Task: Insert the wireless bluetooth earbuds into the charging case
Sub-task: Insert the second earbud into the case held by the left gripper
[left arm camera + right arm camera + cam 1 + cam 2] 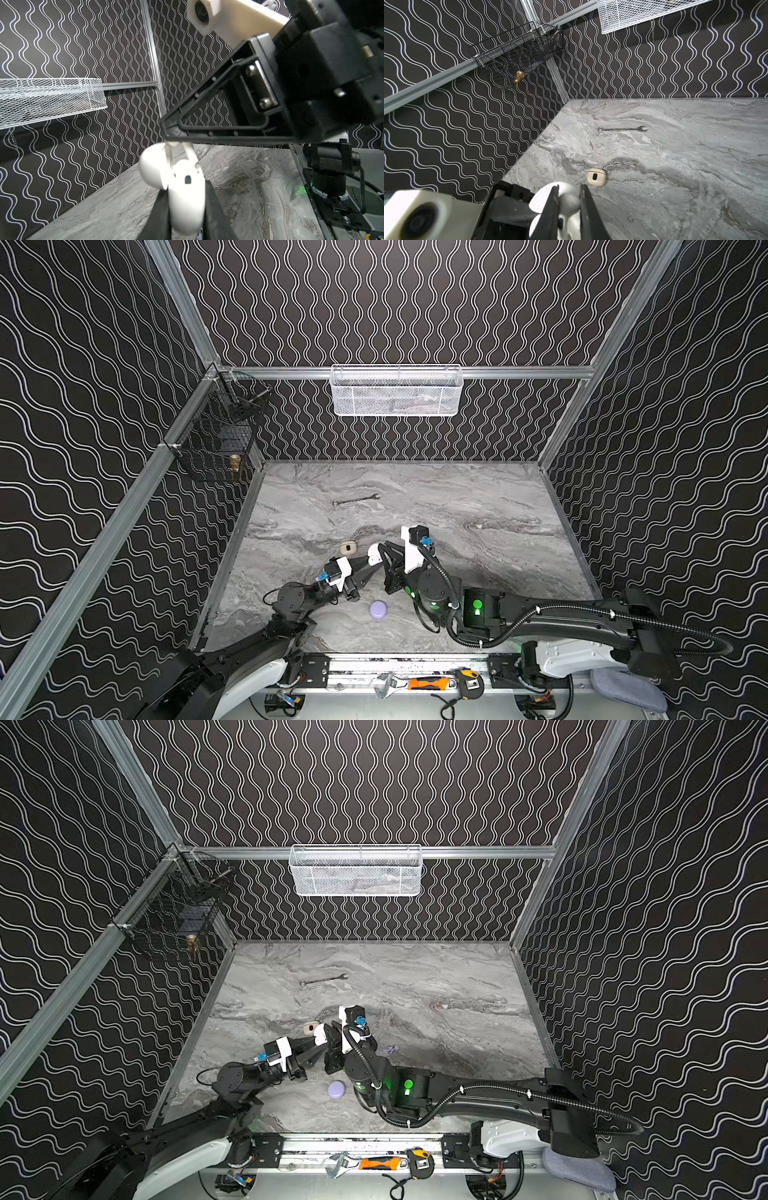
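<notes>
Left gripper point(186, 191) clamps open white case point(182, 209); right gripper point(569, 187) pinches earbud point(569, 200) at it.
Cream case point(596, 177), lavender case point(378, 609) shut on marble table point(478, 497).

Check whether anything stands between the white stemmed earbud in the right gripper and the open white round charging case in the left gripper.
Nothing visible does. The white stemmed earbud in the right gripper reaches the mouth of the open white round charging case clamped in the left gripper; the lid is swung aside.

Robot lab test cell: aluminium frame point(498, 373), wavy-patterned walls point(83, 406), marble-look tabletop point(498, 572), white mesh basket point(396, 400), front-rail tools point(428, 683).
</notes>
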Tool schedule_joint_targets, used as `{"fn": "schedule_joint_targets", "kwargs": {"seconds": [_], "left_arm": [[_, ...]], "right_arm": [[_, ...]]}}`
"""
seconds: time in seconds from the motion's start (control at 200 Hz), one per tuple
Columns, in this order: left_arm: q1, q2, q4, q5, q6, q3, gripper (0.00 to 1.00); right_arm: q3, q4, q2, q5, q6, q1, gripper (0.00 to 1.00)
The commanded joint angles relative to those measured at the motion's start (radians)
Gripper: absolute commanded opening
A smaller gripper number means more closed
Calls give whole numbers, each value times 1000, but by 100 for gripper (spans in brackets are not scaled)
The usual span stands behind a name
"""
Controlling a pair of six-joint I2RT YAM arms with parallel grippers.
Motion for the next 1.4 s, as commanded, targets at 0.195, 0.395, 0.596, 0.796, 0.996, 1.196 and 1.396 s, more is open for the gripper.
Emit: {"fn": "schedule_joint_targets", "kwargs": {"seconds": [0.195, 0.395, 0.596, 0.796, 0.996, 1.196, 1.396], "left_arm": [[0, -7, 23, 2, -5, -1, 0], [-1, -12, 18, 4, -5, 1, 0], [1, -6, 32, 0, -7, -2, 0], [-1, -24, 4, -9, -3, -2, 0], [1, -26, 3, -11, -2, -1, 0], [-1, -27, 4, -13, 0, -2, 0], [0, -33, -4, -13, 3, -3, 0]], "right_arm": [[-33, 89, 9, 7, 4, 1, 6], [-51, 106, 18, 23, 9, 2, 5], [-62, 129, 29, 18, 11, 3, 3], [-72, 126, 35, 17, 42, 5, 2], [-84, 122, 32, 3, 62, 6, 2], [-77, 109, 41, -12, 70, 13, 2], [-77, 99, 44, -8, 81, 16, 18]]}}
